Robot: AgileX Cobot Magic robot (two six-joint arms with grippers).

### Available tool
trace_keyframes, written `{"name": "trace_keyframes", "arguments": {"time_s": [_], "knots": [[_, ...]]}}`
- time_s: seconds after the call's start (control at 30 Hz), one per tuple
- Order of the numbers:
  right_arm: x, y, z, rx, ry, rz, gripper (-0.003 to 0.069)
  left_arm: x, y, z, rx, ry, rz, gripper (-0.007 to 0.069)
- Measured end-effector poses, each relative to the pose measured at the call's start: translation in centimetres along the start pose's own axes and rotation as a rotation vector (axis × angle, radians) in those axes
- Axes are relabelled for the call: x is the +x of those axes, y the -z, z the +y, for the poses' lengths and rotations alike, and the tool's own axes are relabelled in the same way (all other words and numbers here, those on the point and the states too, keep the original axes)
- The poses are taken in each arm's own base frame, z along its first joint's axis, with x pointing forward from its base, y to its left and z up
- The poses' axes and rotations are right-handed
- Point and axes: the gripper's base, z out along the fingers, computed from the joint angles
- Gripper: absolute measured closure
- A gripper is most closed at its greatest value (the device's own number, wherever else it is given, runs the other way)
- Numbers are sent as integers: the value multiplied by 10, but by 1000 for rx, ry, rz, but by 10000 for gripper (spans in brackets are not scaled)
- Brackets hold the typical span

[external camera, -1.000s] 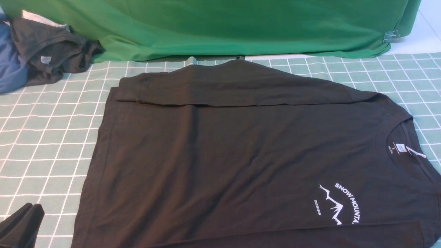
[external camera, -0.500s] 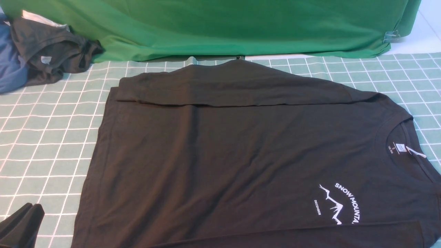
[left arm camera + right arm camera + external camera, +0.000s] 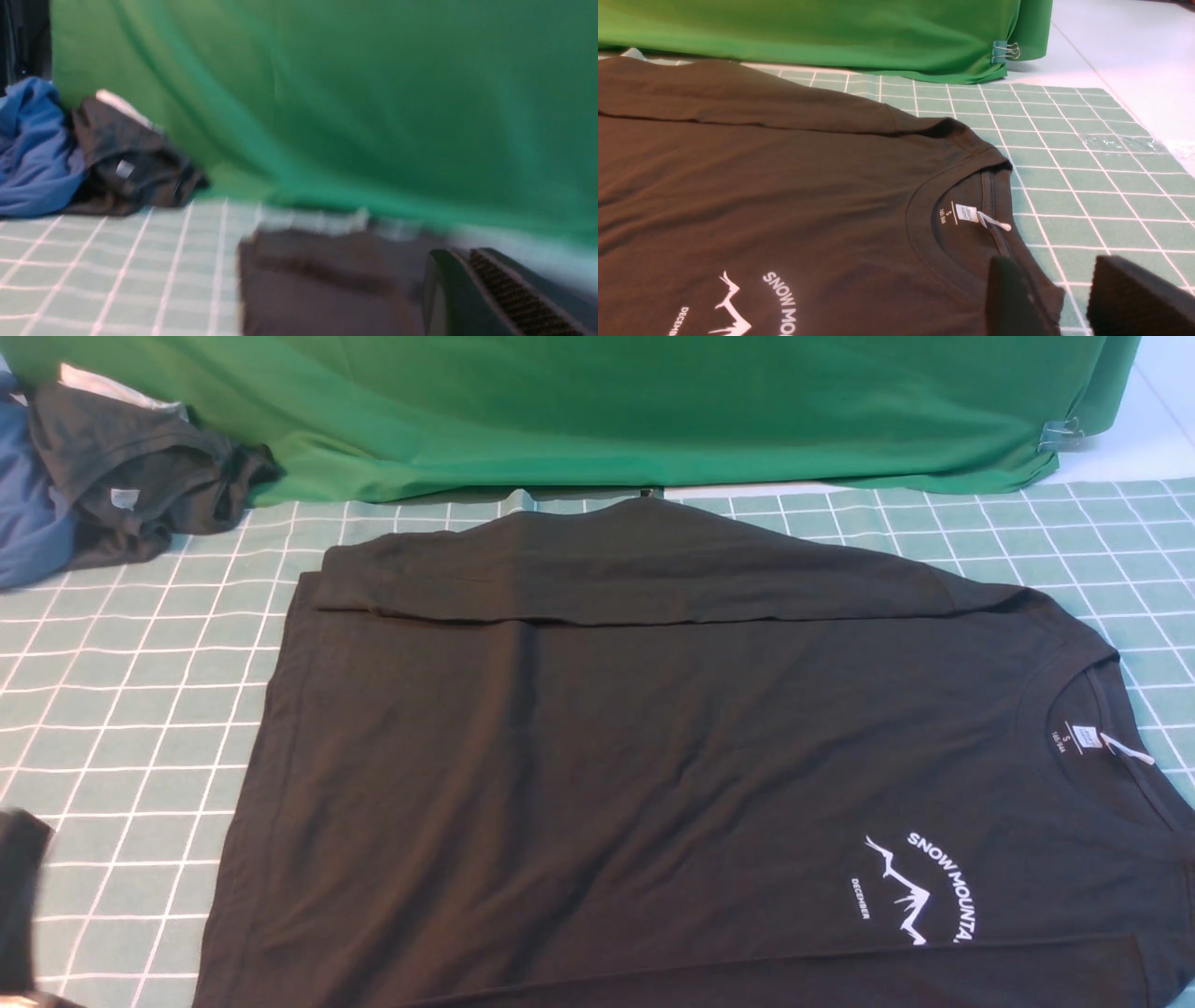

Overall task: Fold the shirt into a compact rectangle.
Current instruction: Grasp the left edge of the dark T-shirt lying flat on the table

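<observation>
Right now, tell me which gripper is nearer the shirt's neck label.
Right. The right gripper is at the collar edge, just beside the neck label, jaws apart. The left gripper is off the shirt, over the mat beyond its hem end.

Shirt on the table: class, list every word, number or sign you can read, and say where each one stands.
"SNOW MOUNTA", end hidden: chest of the shirt.
"DECEMBER": beside the mountain drawing.
"S": inside the collar; line under it too small.
The white label: too small to read.
</observation>
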Motion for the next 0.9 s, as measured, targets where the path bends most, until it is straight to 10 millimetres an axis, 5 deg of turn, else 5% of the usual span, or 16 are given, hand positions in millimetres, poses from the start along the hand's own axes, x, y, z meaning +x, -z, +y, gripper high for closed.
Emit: {"name": "trace_keyframes", "arguments": {"time_s": [0.3,0.43,0.53,0.7,0.9], "knots": [[-10,1,0,-3,-102,-109,417,-29,5,9,-25,440,-347,610],[-23,3,-2,-24,-373,-259,417,-53,11,4,52,542,-504,610],[-28,4,-4,-53,-588,-315,417,-94,15,-18,159,511,-490,610],[-30,5,-4,-71,-692,-336,417,-135,-13,-53,111,376,-19,610],[-37,8,-6,-88,-729,-415,420,-95,-73,-56,-44,126,772,610]]}}
